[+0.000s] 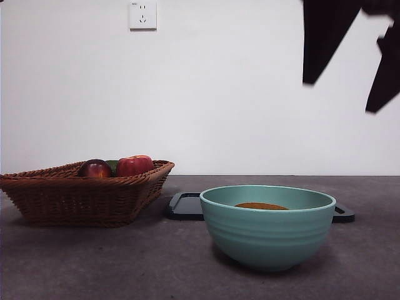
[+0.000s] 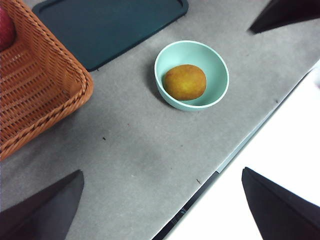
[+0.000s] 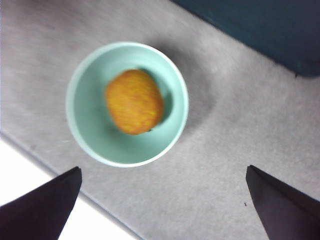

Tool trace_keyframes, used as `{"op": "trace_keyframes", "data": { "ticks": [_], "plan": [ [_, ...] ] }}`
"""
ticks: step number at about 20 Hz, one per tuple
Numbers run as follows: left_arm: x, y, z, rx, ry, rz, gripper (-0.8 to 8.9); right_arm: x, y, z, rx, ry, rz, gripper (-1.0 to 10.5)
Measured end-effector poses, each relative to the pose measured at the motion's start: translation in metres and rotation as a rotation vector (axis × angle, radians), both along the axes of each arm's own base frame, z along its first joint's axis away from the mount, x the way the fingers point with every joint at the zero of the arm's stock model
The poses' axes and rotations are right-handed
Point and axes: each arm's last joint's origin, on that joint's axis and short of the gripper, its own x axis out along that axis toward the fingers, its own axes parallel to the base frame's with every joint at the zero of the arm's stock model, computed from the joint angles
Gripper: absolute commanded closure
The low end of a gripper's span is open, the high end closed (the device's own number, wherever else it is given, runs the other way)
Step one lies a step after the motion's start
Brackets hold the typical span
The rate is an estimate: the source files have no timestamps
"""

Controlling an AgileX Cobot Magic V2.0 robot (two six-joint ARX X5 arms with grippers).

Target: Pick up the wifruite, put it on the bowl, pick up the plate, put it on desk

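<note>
Nearest the front camera stands the bowl [image 1: 267, 226], upright on the desk [image 1: 94, 262]. The fruit [image 1: 261, 205] lies inside it, only its top showing over the rim from the front; the right wrist view shows it resting on the bowl's floor, slightly off centre. The first half of the task appears complete.

Just behind the bowl lies the plate [image 1: 184, 206], a flat, dark, rectangular tray with rounded corners and a low raised lip, already resting on the desk. It looks like rigid plastic, light, with a smooth and probably slippery surface. The sound place to grip is the raised lip at an exposed edge or corner, one jaw over and one under. Its right end sticks out past the bowl, and the left wrist view shows it clear of the bowl.

To the left, a wicker basket [image 1: 81, 197] holds a red apple [image 1: 134, 165] and a darker fruit [image 1: 95, 169].

The right gripper [image 3: 162, 200] hangs above the bowl, jaws spread wide and empty. The left gripper [image 2: 162, 200] is high over the desk's near edge, jaws likewise spread, holding nothing.
</note>
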Motion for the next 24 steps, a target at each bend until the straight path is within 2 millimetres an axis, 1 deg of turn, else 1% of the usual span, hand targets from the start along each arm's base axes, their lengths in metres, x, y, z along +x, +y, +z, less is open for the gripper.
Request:
{"op": "trace_keyframes", "data": {
  "ticks": [4, 7, 9, 12, 15, 16, 20, 21, 24],
  "plan": [
    [-0.003, 0.004, 0.002, -0.018, -0.009, 0.005, 3.13, 0.028, 0.007, -0.027, -0.041, 0.065, -0.035, 4.2],
    [-0.006, 0.007, 0.004, -0.031, -0.020, 0.005, 3.13, 0.050, 0.003, -0.049, -0.075, 0.120, -0.072, 4.2],
    [-0.008, 0.008, 0.005, -0.038, -0.026, 0.006, 3.13, 0.063, 0.000, -0.061, -0.060, 0.140, -0.087, 4.2],
    [-0.009, 0.010, 0.005, -0.043, -0.031, 0.006, 3.13, 0.075, 0.004, -0.080, -0.031, 0.193, -0.071, 4.2],
    [-0.009, 0.010, 0.005, -0.043, -0.031, 0.006, 3.13, 0.081, 0.007, -0.096, -0.053, 0.240, -0.066, 4.9],
    [-0.009, 0.010, 0.005, -0.043, -0.031, 0.006, 3.14, 0.082, 0.008, -0.099, -0.057, 0.248, -0.066, 5.2],
    [-0.009, 0.010, 0.005, -0.044, -0.030, 0.007, 3.13, 0.084, 0.009, -0.104, -0.047, 0.257, -0.061, 7.6],
    [-0.009, 0.010, 0.005, -0.044, -0.030, 0.007, 3.14, 0.083, 0.011, -0.105, -0.037, 0.267, -0.051, 8.0],
    [-0.009, 0.010, 0.005, -0.045, -0.030, 0.007, 3.13, 0.081, 0.016, -0.105, -0.017, 0.278, -0.025, 8.5]
  ]
}}
